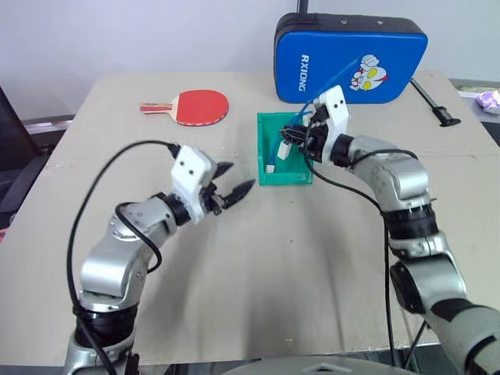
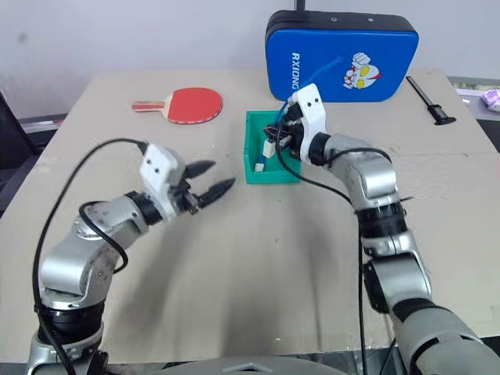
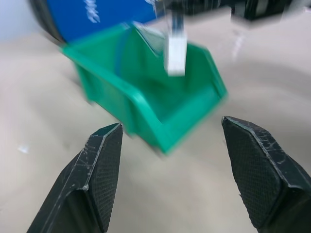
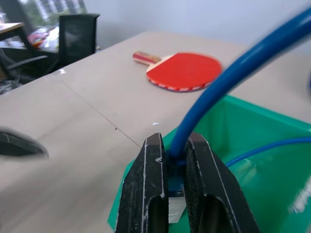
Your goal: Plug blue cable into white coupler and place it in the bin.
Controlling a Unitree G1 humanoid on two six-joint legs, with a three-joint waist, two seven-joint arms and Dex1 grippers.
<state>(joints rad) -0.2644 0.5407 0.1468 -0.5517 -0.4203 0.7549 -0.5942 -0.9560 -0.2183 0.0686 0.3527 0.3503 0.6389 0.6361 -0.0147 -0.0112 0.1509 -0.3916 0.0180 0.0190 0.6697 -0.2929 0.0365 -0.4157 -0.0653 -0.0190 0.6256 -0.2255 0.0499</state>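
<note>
The thin blue cable point(image 4: 228, 73) hung in a loop over the little green bin point(image 1: 268, 176) on the table, with the small white coupler point(image 3: 176, 54) dangling at its end, just inside the bin.

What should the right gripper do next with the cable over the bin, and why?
Probably lower a little, then open. The right gripper is shut on the blue cable, with the white coupler dangling just over the green bin. The left gripper is open, clear of it.
</note>
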